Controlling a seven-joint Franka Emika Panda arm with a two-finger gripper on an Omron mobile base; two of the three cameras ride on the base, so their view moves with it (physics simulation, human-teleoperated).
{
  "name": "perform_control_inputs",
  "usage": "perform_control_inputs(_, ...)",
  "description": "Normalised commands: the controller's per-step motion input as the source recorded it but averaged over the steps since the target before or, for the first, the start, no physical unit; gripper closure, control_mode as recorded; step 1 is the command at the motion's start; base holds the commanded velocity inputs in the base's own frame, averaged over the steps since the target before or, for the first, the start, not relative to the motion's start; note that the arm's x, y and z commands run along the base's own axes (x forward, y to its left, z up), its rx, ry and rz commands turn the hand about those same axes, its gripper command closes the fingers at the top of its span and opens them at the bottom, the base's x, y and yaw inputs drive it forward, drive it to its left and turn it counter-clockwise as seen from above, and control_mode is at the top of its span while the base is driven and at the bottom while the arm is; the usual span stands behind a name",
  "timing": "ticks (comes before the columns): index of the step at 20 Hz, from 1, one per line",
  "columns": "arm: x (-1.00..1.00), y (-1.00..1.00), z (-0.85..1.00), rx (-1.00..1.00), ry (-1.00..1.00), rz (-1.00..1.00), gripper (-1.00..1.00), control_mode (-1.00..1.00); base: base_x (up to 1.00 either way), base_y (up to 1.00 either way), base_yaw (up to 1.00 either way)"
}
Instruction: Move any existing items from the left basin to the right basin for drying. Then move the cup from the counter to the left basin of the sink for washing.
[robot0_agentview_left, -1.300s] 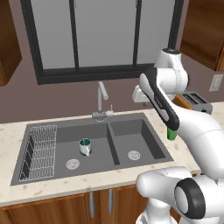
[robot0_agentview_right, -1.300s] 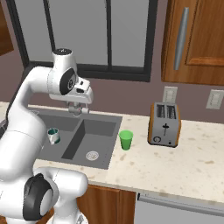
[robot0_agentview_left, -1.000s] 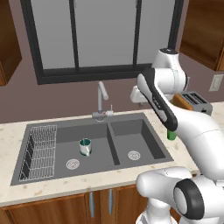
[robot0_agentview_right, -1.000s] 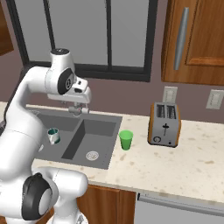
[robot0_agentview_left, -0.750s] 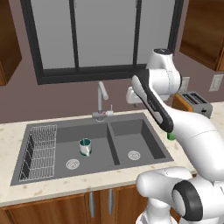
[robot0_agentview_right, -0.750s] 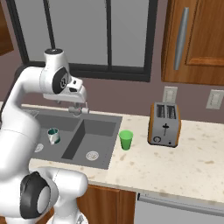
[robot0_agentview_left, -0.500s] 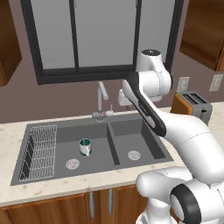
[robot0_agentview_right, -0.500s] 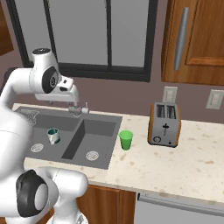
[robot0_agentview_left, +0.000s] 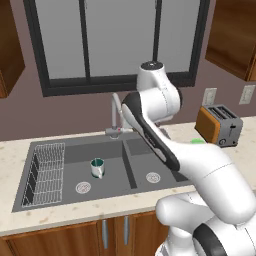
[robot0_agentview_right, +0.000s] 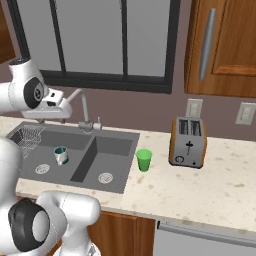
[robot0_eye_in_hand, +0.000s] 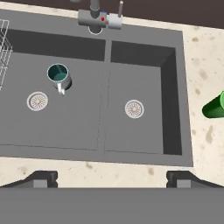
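Observation:
The white-grey mug (robot0_eye_in_hand: 58, 74) with a teal inside stands upright in the left basin (robot0_eye_in_hand: 65, 122), between the wire rack (robot0_agentview_left: 47, 167) and the divider; it is also the mug (robot0_agentview_left: 97, 167) (robot0_agentview_right: 61, 155) in the base views. The right basin (robot0_eye_in_hand: 146, 78) holds nothing but its drain. The green cup (robot0_agentview_right: 144, 160) (robot0_eye_in_hand: 215, 107) stands on the counter (robot0_agentview_right: 200, 185) just right of the sink. My gripper (robot0_eye_in_hand: 112, 179) hangs high above the sink's front edge, open, its fingers wide apart and nothing between them.
The silver tap (robot0_agentview_left: 116, 112) rises behind the divider between the basins. A toaster (robot0_agentview_right: 188, 135) stands on the counter right of the green cup. A window and wall cabinets are behind the sink.
The arm has swung left from above the right side of the sink toward its middle. The mug and the green cup have not moved.

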Motion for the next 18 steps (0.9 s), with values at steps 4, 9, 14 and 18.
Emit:
perform_control_inputs(4, -0.18, 0.32, -0.16, -0.02, -0.04, 0.00, -1.00, -1.00, 0.00, 0.00, 0.00)
perform_control_inputs(9, -0.15, 0.36, -0.29, 0.00, -0.09, 0.00, -1.00, -1.00, 0.00, 0.00, 0.00)
perform_control_inputs(14, -0.09, 0.39, -0.35, 0.00, -0.10, 0.00, -1.00, -1.00, 0.00, 0.00, 0.00)
perform_control_inputs(18, -0.06, 0.33, -0.33, 0.01, -0.05, 0.00, -1.00, -1.00, 0.00, 0.00, 0.00)
